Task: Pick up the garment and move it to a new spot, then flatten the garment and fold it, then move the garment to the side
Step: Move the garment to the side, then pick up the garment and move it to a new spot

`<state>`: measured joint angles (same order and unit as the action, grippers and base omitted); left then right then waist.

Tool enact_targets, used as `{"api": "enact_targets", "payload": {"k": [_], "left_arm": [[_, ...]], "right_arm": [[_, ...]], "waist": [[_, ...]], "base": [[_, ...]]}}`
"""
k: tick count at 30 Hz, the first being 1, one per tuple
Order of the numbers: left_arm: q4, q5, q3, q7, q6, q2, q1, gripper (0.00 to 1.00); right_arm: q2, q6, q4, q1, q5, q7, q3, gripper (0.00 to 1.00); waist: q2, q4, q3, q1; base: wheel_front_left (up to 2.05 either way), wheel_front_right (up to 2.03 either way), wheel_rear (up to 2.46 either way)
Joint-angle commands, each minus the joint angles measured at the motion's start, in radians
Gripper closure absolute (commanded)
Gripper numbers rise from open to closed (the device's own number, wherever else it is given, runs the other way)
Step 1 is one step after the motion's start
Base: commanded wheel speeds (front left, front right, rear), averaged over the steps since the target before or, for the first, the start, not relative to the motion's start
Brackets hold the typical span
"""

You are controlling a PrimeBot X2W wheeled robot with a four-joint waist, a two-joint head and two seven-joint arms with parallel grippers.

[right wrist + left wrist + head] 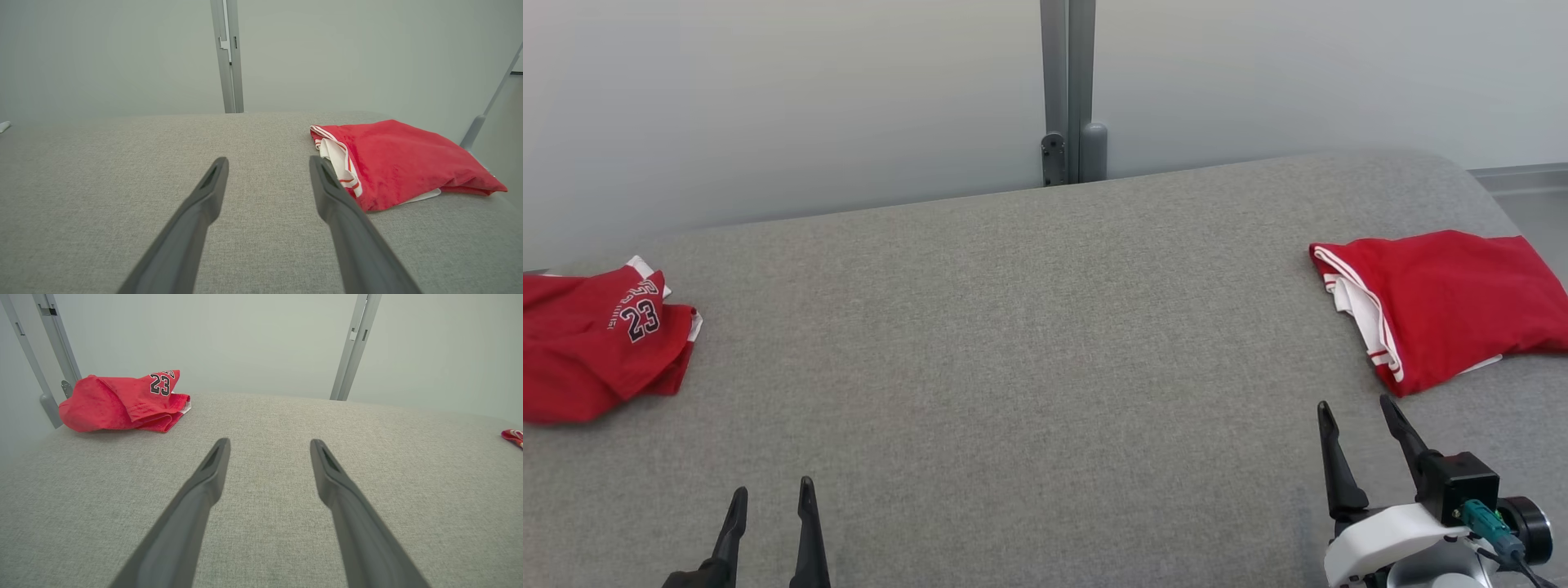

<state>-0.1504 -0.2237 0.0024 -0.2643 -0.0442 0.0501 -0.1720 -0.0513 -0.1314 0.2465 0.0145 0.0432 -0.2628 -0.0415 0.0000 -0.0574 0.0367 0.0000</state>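
Two red garments lie well apart on the grey padded table [1013, 367]. The crumpled jersey [596, 343], number 23 showing, sits at the left edge of the head view. The folded garment [1445, 302] rests at the right edge. The left gripper [773, 487], lower left, has its fingers spread and empty. The right gripper [1354, 403], lower right, near the folded garment, is likewise spread, holding nothing.

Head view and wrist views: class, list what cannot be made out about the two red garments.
1. Crumpled jersey: the head view's left edge cuts it off, and the lettering by the 23 is too small to read.
2. Folded garment: the head view's right edge crops it, and its own folds hide any print inside.
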Motion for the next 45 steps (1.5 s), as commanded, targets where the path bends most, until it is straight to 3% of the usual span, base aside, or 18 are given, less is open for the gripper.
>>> {"api": "enact_targets", "payload": {"k": [1,6,13,18,25,29,38,45], "left_arm": [[-0.003,0.001,0.0,0.0,-0.005,0.001,0.013,0.0],[0.004,0.008,-0.008,0.0,-0.002,0.001,0.027,0.0],[0.007,0.006,-0.002,0.0,0.005,0.002,0.004,0.0],[0.012,0.002,0.007,0.0,0.001,0.001,-0.017,0.0],[0.007,0.005,0.005,0.0,-0.019,0.001,0.021,0.0],[-0.06,-0.024,-0.014,0.021,-0.049,0.009,0.136,0.0],[-0.209,-0.091,-0.014,0.321,-0.071,0.118,0.627,0.0],[-0.393,-0.128,0.047,0.493,-0.036,0.214,0.941,0.0]], "right_arm": [[-0.001,0.001,-0.001,-0.008,-0.003,-0.003,0.004,0.0],[0.0,0.001,-0.006,0.004,0.016,-0.003,0.011,0.0],[0.0,0.001,0.0,0.0,0.05,-0.003,0.073,0.0],[-0.001,0.001,0.012,-0.026,0.065,-0.003,0.123,0.0],[-0.001,0.001,0.018,-0.027,0.067,-0.003,0.129,0.0],[-0.003,0.001,-0.013,-0.072,0.035,-0.003,0.116,0.0],[-0.082,0.001,-0.109,-0.247,0.022,-0.003,0.134,0.0],[-0.111,0.001,-0.158,-0.341,0.031,-0.003,0.178,0.0]], "waist": [[0.0,0.01,-0.003,0.0],[0.0,0.088,0.001,0.0],[0.0,0.268,0.011,0.0],[0.0,0.321,0.014,0.0],[0.0,0.304,-0.02,0.0],[0.0,0.279,-0.138,0.0],[0.0,0.206,-0.513,0.0],[0.0,0.145,-0.694,0.0]], "base": [[0.0,0.0,0.0],[0.0,0.0,0.0],[0.0,0.0,0.0],[0.0,0.0,0.0],[0.0,0.0,0.0],[0.0,0.0,0.0],[0.0,0.0,0.0],[0.0,0.0,0.0]]}}
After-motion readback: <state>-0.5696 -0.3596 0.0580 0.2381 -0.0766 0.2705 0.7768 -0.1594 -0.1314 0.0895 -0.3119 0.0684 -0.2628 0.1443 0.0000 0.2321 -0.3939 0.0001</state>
